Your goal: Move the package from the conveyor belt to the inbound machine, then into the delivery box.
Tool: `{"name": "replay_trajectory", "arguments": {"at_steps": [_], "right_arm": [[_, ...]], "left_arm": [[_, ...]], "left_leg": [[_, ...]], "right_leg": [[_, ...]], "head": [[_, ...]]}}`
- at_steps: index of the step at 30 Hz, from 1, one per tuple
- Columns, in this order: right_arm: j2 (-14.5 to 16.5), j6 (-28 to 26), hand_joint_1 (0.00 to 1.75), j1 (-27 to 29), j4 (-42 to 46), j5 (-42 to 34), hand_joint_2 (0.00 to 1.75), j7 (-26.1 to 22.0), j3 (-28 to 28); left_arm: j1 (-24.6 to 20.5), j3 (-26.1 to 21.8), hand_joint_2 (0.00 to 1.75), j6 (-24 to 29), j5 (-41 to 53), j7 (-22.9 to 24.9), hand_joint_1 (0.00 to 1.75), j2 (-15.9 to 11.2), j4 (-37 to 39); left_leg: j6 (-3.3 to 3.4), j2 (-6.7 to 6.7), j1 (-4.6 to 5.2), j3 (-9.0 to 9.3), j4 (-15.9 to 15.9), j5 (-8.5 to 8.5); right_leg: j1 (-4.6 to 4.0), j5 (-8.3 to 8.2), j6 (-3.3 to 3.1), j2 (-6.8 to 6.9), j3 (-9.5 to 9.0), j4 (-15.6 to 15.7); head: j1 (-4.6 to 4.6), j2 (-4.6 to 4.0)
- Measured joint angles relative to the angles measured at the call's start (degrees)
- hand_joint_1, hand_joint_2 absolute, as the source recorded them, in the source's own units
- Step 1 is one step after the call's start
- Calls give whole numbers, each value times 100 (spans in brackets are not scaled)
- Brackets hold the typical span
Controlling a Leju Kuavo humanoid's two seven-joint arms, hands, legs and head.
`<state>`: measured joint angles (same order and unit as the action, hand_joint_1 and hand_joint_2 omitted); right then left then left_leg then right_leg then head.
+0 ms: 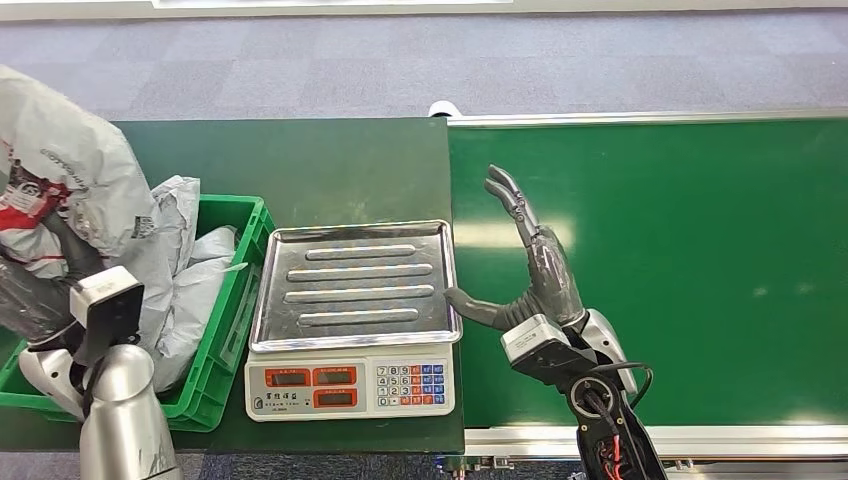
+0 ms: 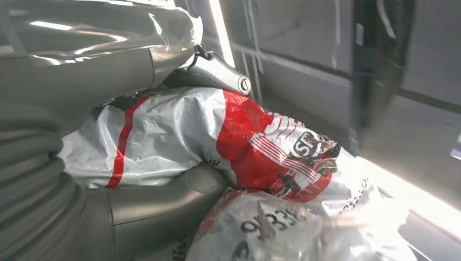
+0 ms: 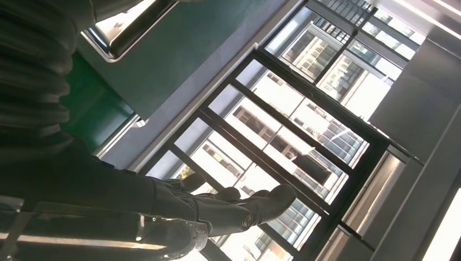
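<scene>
Gripping package (left side cropped): left robot hand, mostly hidden | right robot hand spread, empty, over belt

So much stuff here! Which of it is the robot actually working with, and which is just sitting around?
In use:
package, held up by the left hand
scale, its tray bare
green crate
conveyor belt, nothing on it
right hand, open beside the scale

Just there:
other bags already in the crate
grey carpet
</scene>
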<state>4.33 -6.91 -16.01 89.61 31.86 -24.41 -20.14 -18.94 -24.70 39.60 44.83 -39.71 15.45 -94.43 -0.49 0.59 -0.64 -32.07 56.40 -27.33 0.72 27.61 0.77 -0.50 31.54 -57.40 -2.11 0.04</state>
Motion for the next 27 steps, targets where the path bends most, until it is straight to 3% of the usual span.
{"name": "replay_trajectory", "arguments": {"at_steps": [6,12,17,27], "right_arm": [[-2,-20,0,-3,-17,0,175,0,-19],[-29,-40,0,-8,-50,1,175,0,-54],[-45,-46,0,-8,-57,-13,175,1,-65],[-72,-35,0,-35,-72,-51,175,11,-120]], "left_arm": [[-517,-1028,175,0,461,162,175,-10,398],[-945,-1611,175,7,1227,1178,175,-312,1172],[-1178,-1652,175,15,2040,2324,175,-782,2031],[-1354,-1206,175,-76,2479,3770,175,-1557,3482]], "left_leg": [[0,1,0,0,0,0],[-2,2,0,2,0,2],[-5,1,-1,2,-1,4],[-5,3,0,1,-1,4]], "right_leg": [[1,0,0,1,-1,0],[0,0,0,1,-1,-1],[-1,0,0,1,-1,-2],[1,0,0,3,-2,-2]], "head": [[0,0],[-2,0],[-1,0],[-1,0]]}}
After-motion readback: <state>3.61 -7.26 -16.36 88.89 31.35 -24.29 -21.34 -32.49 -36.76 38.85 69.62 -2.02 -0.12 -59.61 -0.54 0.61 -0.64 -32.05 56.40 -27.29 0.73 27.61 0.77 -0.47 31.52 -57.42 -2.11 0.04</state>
